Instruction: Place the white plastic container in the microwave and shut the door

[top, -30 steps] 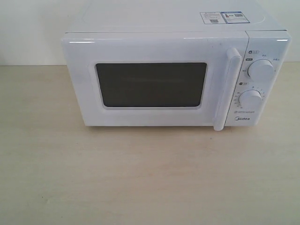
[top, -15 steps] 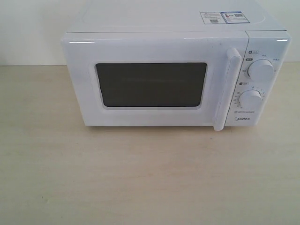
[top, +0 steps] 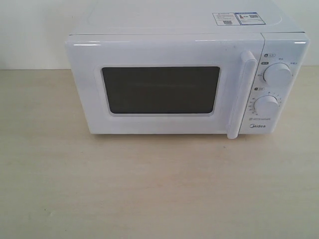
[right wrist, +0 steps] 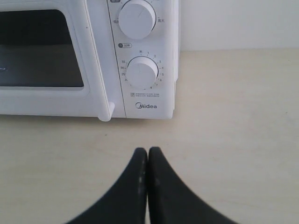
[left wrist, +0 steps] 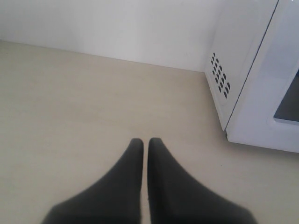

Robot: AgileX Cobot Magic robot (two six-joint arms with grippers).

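Note:
The white Midea microwave (top: pixel 187 82) stands at the back of the pale wooden table. Its door (top: pixel 159 89) is closed, with the dark window facing me and the vertical bar handle (top: pixel 240 94) beside the two dials (top: pixel 277 74). No white plastic container shows in any view. Neither arm appears in the exterior view. My left gripper (left wrist: pixel 145 142) is shut with nothing in it, low over the table off the microwave's vented side (left wrist: pixel 220 80). My right gripper (right wrist: pixel 147 151) is shut and empty, in front of the dial panel (right wrist: pixel 142 70).
A white wall (top: pixel 30 30) runs behind the table. The pale wooden tabletop (top: pixel 159 189) stretches in front of the microwave. Stickers (top: pixel 237 18) lie on the microwave's top.

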